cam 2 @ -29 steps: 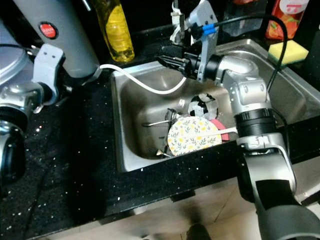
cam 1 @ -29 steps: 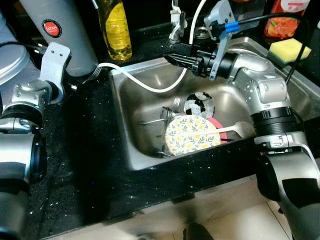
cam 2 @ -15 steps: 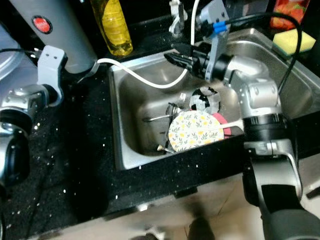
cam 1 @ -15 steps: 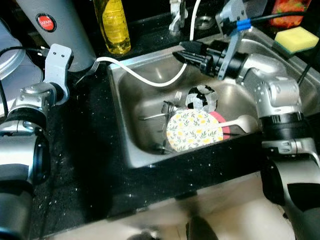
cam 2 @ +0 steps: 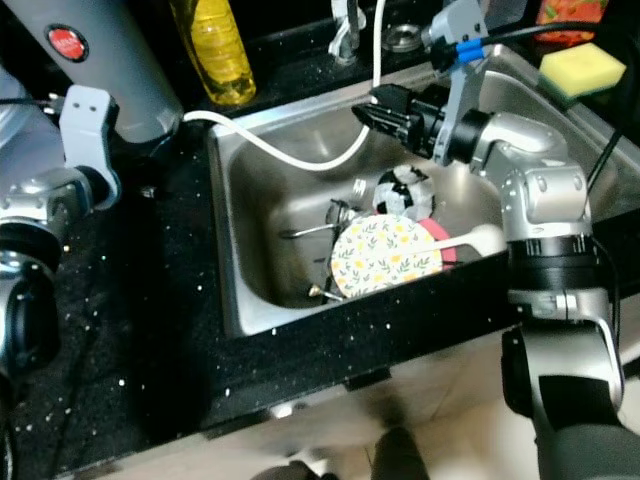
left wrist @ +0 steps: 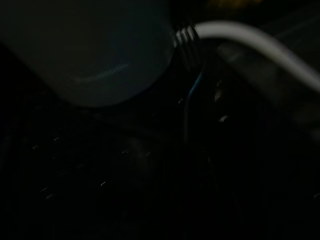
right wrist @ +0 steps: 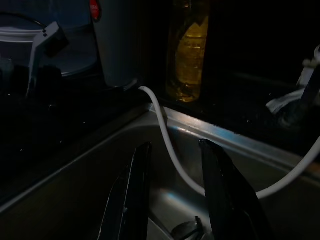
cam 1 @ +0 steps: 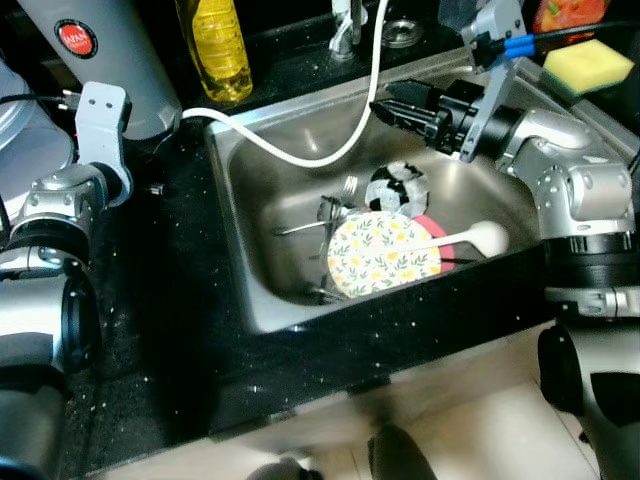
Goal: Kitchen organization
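Right gripper: held over the back part of the steel sink, above the dishes and touching none of them; in the right wrist view its 2 black fingers stand apart with nothing between them, pointing toward the sink's far left corner.
Left gripper: its silver arm rests over the black speckled counter to the left of the sink; the left wrist view is very dark, and I cannot tell how the fingers stand.
White hose: runs from the grey canister on the counter, sags into the sink along its back wall and rises to the tap area; in the right wrist view it crosses just beyond the fingertips.
Flowered plate: round, yellow-and-green print, leaning in the front of the sink, partly over a pink dish.
Ladle: white, lying across the flowered plate with its bowl toward the right.
Checked cup: black and white, just behind the plate.
Cutlery: a fork and what seems to be other metal pieces, left of the plate on the sink floor.
Yellow bottle: upright on the counter behind the sink's left corner.
Sponge: yellow, on the sink's far right rim.
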Controlling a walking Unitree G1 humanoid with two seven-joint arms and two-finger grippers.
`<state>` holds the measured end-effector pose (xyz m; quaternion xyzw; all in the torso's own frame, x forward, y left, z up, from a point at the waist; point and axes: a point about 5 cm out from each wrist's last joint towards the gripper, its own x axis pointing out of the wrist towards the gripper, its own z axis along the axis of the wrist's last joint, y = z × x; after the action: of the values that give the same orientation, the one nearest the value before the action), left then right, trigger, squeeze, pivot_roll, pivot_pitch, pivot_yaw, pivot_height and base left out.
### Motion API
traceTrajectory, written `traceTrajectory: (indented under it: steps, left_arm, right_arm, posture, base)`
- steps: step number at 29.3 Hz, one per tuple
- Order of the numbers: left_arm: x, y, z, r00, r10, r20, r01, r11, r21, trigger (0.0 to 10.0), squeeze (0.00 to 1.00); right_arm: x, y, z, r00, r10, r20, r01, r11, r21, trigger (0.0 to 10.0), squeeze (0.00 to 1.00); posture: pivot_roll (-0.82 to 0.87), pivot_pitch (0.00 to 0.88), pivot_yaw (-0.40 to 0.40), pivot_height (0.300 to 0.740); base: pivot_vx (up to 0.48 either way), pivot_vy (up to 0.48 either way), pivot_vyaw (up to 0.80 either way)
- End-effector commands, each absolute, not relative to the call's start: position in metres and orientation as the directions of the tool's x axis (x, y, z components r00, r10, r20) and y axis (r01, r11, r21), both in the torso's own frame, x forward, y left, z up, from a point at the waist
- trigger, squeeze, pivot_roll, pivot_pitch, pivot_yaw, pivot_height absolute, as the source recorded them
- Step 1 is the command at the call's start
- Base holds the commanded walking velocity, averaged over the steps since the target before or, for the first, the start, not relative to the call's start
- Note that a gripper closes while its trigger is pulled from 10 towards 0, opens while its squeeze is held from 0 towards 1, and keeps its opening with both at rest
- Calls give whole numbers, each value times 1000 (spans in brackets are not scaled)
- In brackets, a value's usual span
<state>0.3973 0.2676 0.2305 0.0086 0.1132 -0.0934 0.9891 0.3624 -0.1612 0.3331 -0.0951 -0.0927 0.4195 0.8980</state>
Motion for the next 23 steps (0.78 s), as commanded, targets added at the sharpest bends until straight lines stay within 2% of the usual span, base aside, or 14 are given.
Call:
traceTrajectory:
  steps: [1, 2, 3, 5, 6, 7, 9, 10, 12, 14, 18, 23]
  left_arm:
    - [395, 261, 210, 932, -222, -288, 209, 975, -74, 0, 0]
    - [397, 257, 218, 932, -250, -263, 239, 968, -73, 0, 0]
    - [399, 253, 224, 928, -278, -247, 270, 961, -66, 10000, 0]
    - [400, 248, 228, 920, -314, -233, 307, 949, -64, 10000, 0]
    - [400, 239, 229, 894, -386, -229, 384, 922, -53, 10000, 0]
    - [400, 239, 229, 894, -386, -229, 384, 922, -53, 10000, 0]
    - [398, 220, 227, 826, -511, -238, 524, 852, -10, 10000, 0]
    - [398, 220, 227, 826, -511, -238, 524, 852, -10, 10000, 0]
    - [392, 201, 233, 763, -606, -226, 630, 774, 53, 10000, 0]
    - [390, 195, 237, 746, -630, -217, 656, 752, 72, 10000, 0]
    - [381, 170, 280, 712, -689, -137, 696, 665, 272, 10000, 0]
    - [384, 162, 297, 710, -696, -104, 688, 655, 314, 10000, 0]
  right_arm:
    - [364, -153, 334, 602, 794, 82, -757, 601, -257, 10000, 0]
    - [365, -152, 335, 601, 795, 85, -758, 600, -257, 10000, 0]
    - [365, -152, 336, 599, 796, 89, -758, 600, -257, 10000, 0]
    - [366, -151, 337, 599, 795, 93, -757, 600, -257, 10000, 0]
    - [367, -151, 338, 599, 794, 101, -756, 603, -256, 10000, 0]
    - [367, -151, 338, 599, 794, 101, -756, 603, -256, 10000, 0]
    - [369, -148, 339, 599, 793, 116, -754, 606, -253, 10000, 0]
    - [369, -148, 339, 599, 793, 116, -754, 606, -253, 10000, 0]
    - [371, -147, 340, 601, 788, 134, -748, 614, -251, 10000, 0]
    - [372, -146, 340, 603, 785, 141, -746, 617, -250, 10000, 0]
    - [372, -152, 342, 623, 758, 192, -719, 652, -242, 10000, 0]
    - [371, -157, 343, 636, 740, 219, -700, 673, -239, 10000, 0]
  posture:
    - [-197, 162, 12, 740]
    - [-182, 150, 3, 740]
    - [-182, 150, 3, 740]
    - [-169, 139, -2, 740]
    - [-158, 128, -4, 740]
    - [-158, 128, -4, 740]
    - [-149, 117, -4, 740]
    - [-149, 117, -4, 740]
    - [-135, 104, 8, 740]
    - [-134, 103, 12, 740]
    - [-123, 81, 53, 740]
    - [-125, 69, 77, 740]
  base:
    - [0, 0, 0]
    - [0, 0, 0]
    - [0, 0, 0]
    - [0, 0, 0]
    - [0, 0, 0]
    - [0, 0, 0]
    - [0, 0, 0]
    - [0, 0, 0]
    - [0, 0, 0]
    - [0, 0, 0]
    - [0, 0, 0]
    - [0, 0, 0]
